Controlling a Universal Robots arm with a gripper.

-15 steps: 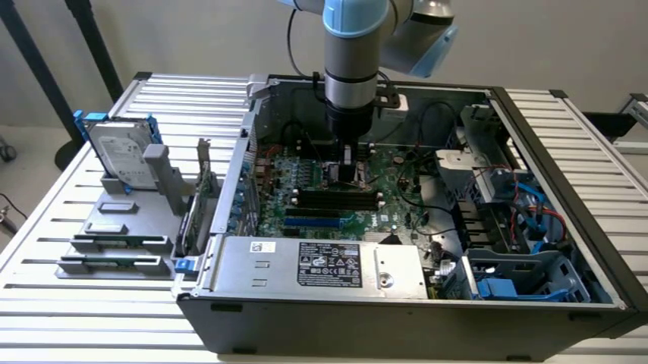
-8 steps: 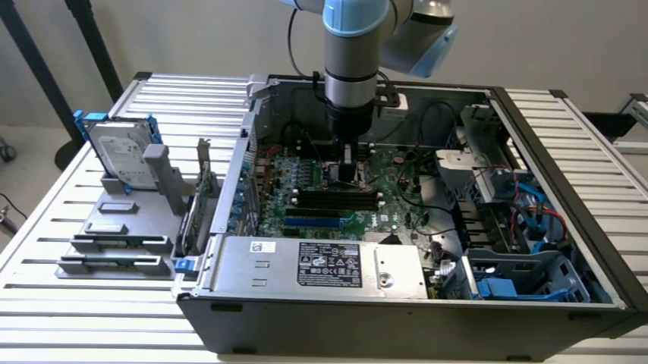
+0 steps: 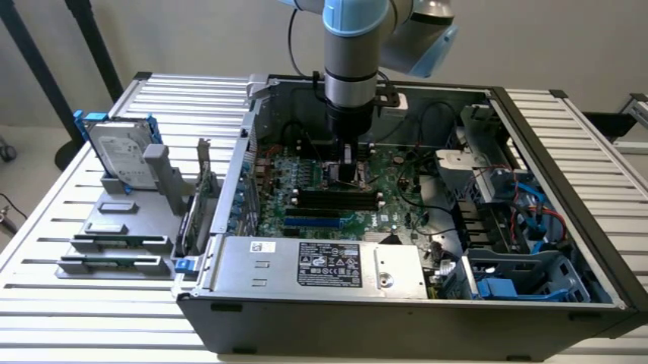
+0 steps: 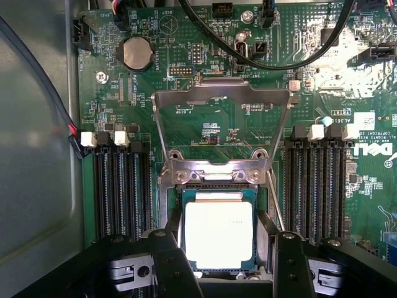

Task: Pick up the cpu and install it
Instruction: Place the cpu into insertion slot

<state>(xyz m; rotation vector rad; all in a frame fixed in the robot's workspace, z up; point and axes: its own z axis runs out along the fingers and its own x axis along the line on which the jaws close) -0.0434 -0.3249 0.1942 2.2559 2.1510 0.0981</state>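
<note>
The cpu [image 4: 219, 233], a small square chip with a silvery top and thin dark rim, lies level between my two black fingers [image 4: 170, 261]. My gripper [image 4: 226, 251] is shut on it, one finger against each side edge. The chip sits right at the open socket [image 4: 214, 176]; I cannot tell whether it rests in it. The metal load plate [image 4: 220, 105] is swung up beyond it. In the exterior view the gripper [image 3: 350, 178] reaches straight down into the open computer case [image 3: 567, 136], onto the green motherboard [image 3: 405, 208].
Black memory slots [image 4: 121, 186] flank the socket on both sides. Black cables [image 4: 279, 59] arc over the board beyond the load plate. At the exterior view's left, a hard drive [image 3: 120, 155] with blue rails stands in a grey holder. The power supply [image 3: 319, 265] fills the case's near side.
</note>
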